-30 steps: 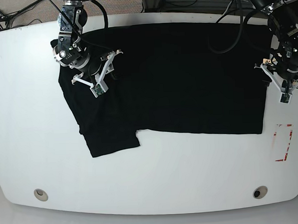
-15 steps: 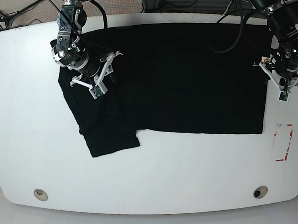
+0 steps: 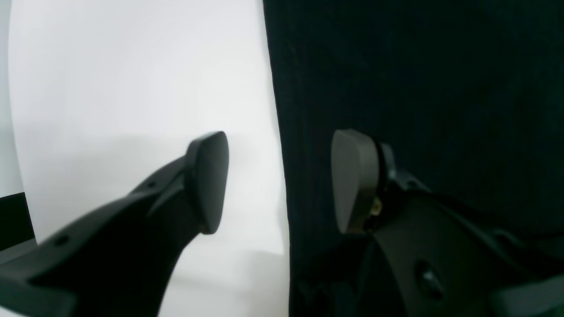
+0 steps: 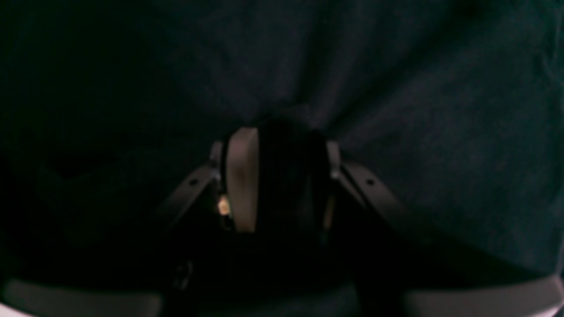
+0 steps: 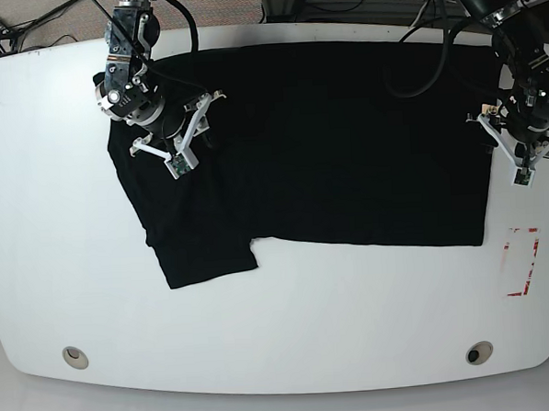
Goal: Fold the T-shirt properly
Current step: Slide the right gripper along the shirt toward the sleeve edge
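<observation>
The plain black, short-sleeved T-shirt of soft matte fabric (image 5: pixel 346 156) lies spread over the upper part of the white, round-cornered tabletop (image 5: pixel 290 334), its long lower edge running across the middle of the base view. At that view's left a short flap (a sleeve, by the look of it) juts down past the rest of the cloth, its lower end cut off at a slant. The side edge at the view's right runs fairly straight.

The left gripper, black with dark grey pads (image 3: pixel 282 182), stands open, with a wide gap between its fingers. In its wrist view one finger is over the white surface and the other over the black cloth, the shirt's edge passing between them; nothing is pinched.

The right gripper, black with slim greyish fingertips (image 4: pixel 282 180), is over the shirt at the flap's side of the table. Its fingers stand partly apart, less widely than the left one's, and the fabric creases just ahead of them (the view is very dark, so whether any cloth is held I cannot tell).

Red marks, roughly a broken rectangle (image 5: pixel 533 261), show on the tabletop near its edge at the base view's right, and two round metal-rimmed fittings, one at lower left (image 5: pixel 75 358) and one at lower right (image 5: pixel 479 353), sit near the front corners.
</observation>
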